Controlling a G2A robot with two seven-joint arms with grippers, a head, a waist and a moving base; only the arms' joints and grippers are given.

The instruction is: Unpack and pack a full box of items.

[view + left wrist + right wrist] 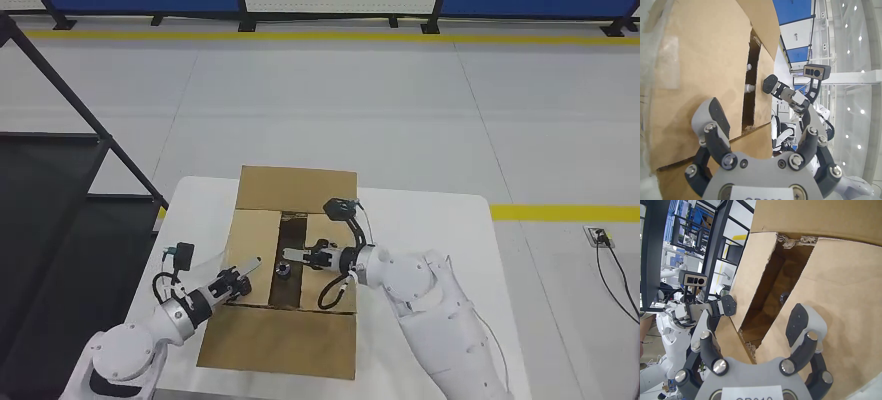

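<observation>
Brown cardboard box (pixel 296 190) sits mid white table (pixel 440 230). Long axis and top slot run away from me, side flaps nearly closed. My left gripper (pixel 247 270) at left flap, fingers apart. My right gripper (pixel 298 257) at slot's right edge, fingers apart too.

Floor (pixel 400 100): pale grey, marked with yellow lines (pixel 330 36). Blue panels (pixel 140 5) stood at far edge; black rack (pixel 80 110) at left; white bench (pixel 440 225); ceiling spotlights (pixel 860 38) were lit.
</observation>
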